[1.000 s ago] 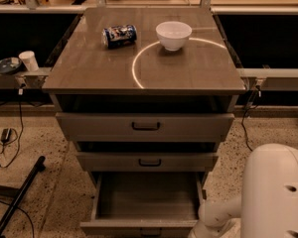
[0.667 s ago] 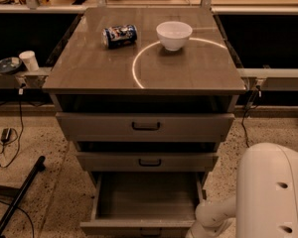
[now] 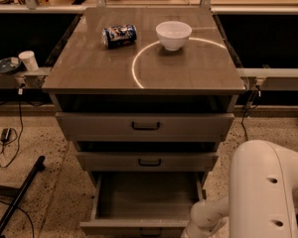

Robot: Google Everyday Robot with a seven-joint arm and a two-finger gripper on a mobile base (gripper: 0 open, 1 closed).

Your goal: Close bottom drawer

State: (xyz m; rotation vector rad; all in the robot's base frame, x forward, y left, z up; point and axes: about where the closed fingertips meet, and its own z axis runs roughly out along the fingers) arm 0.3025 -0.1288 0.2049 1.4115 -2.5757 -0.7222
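Note:
The bottom drawer (image 3: 145, 200) of the grey-brown cabinet (image 3: 144, 73) stands pulled far out, its plain box interior showing and nothing inside. Its front panel (image 3: 131, 228) lies along the lower edge of the view. My white arm (image 3: 268, 192) fills the lower right, and its forearm (image 3: 206, 217) reaches down to the drawer's front right corner. The gripper itself is below the lower edge of the view, out of sight.
The top drawer (image 3: 145, 126) and middle drawer (image 3: 148, 161) sit slightly out. On the cabinet top are a white bowl (image 3: 173, 34) and a blue can (image 3: 119, 35) lying on its side. A black pole (image 3: 17, 197) and cables (image 3: 2, 138) lie on the floor at left.
My arm has shifted a little to the left, bringing the forearm closer to the bottom drawer's front right corner. The drawer has not visibly moved.

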